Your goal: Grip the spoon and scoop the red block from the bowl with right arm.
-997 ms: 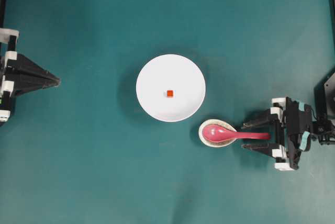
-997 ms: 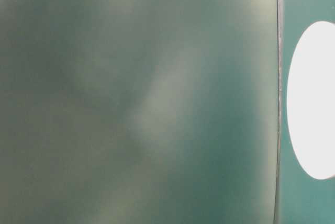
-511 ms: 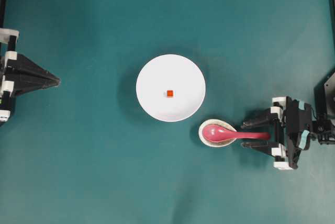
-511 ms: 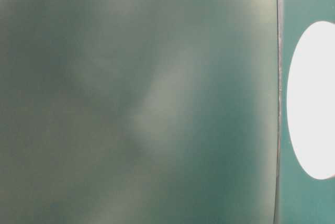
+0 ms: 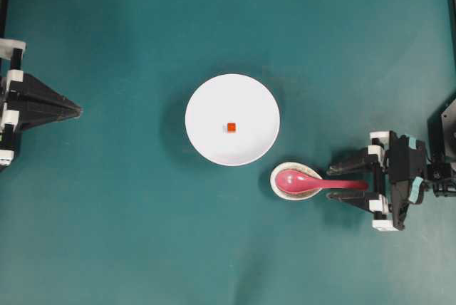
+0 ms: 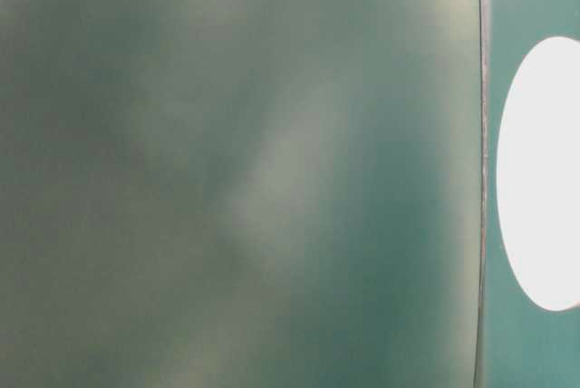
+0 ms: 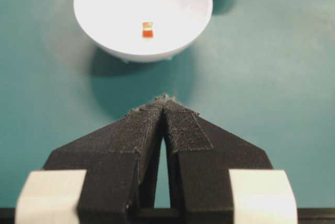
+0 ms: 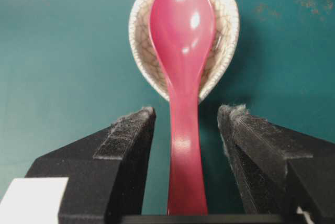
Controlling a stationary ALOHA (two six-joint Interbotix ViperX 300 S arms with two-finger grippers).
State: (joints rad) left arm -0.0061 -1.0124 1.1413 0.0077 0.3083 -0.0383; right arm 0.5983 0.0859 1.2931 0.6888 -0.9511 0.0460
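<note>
One spoon (image 8: 182, 51) lies with its handle between the wide-spread jaws of the right gripper (image 8: 186, 116), untouched, its scoop in one speckled dish (image 8: 225, 35) just ahead. Beyond sits one bowl (image 5: 232, 120) holding one red block (image 5: 230, 127). The left gripper (image 7: 164, 103) is closed, holding nothing.

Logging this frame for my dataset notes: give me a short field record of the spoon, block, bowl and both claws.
spoon: scoop in speckled rest dish, handle between right claw fingers, ungripped
red block: inside bowl
right claw: open
left claw: shut, holding nothing, away from bowl
table: teal
</note>
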